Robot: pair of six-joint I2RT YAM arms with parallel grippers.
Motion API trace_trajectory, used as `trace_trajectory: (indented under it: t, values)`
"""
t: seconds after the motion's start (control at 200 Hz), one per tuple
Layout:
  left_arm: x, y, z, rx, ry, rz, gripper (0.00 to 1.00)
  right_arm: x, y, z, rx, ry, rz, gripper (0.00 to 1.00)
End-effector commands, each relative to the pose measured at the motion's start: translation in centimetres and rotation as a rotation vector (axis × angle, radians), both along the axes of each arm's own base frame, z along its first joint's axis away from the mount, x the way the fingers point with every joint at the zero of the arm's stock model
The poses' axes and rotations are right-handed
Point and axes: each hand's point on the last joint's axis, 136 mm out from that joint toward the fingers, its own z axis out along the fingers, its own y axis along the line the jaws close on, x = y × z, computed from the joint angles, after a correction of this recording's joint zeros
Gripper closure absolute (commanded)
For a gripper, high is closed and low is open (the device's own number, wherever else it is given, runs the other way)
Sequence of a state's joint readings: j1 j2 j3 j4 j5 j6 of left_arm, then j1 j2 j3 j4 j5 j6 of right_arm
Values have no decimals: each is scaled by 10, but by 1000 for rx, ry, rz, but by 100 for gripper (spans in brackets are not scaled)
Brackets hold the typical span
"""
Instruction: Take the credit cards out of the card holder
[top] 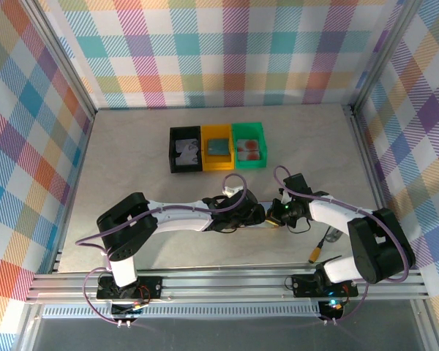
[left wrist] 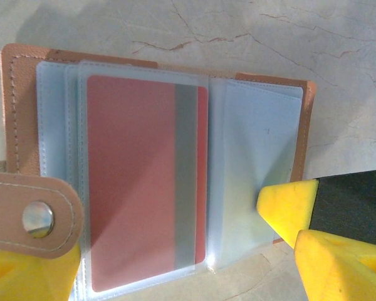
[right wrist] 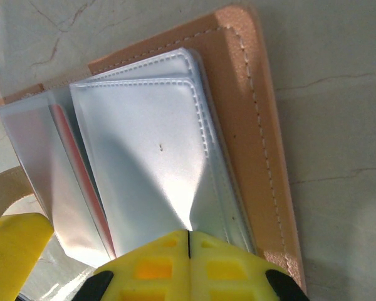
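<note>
1. The card holder [left wrist: 15, 106] lies open and flat on the surface [left wrist: 269, 37], at the near middle between the two arms [top: 271, 221]. Its tan-brown leather cover faces down and its clear sleeves [left wrist: 257, 157] fan upward.
2. One red credit card [left wrist: 131, 182] with a grey stripe sits fully inside a clear sleeve left of the fold. From the right wrist only its red edge [right wrist: 81, 163] shows between sleeves.
3. The strap with its metal snap [left wrist: 34, 216] is folded over the holder's left edge.
4. The right gripper [right wrist: 188, 263] is fully closed with its yellow tips together. It touches the edge of the right-hand sleeves [right wrist: 150, 150]. Can't tell if a sleeve is pinched or just pressed.
5. The left gripper [left wrist: 185, 266] is spread wide, one finger on each side of the holder, and holds nothing. One finger sits just by the strap, the other just beside the right gripper [left wrist: 288, 207].
6. Three bins sit in a row well behind the holder:
   - The black bin [top: 174, 150] holds a grey-white card [top: 186, 150].
   - The yellow bin [top: 218, 167] holds a teal-blue card [top: 219, 147].
   - The green bin [top: 249, 127] holds a pale card with red-orange spots [top: 249, 150].
</note>
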State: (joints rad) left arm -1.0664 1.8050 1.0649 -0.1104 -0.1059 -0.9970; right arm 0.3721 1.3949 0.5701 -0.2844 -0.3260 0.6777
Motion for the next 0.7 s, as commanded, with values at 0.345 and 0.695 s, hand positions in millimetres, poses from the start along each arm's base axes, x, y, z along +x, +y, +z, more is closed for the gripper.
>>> trace_trajectory:
  t: [0.345, 0.695]
  values:
    - [-1, -8, 0, -4, -1, -16, 12, -4, 0, 0, 19, 15, -12, 100]
    - [0, -17, 5, -51, -2, -24, 11, -4, 1, 0, 22, 14, -11, 100]
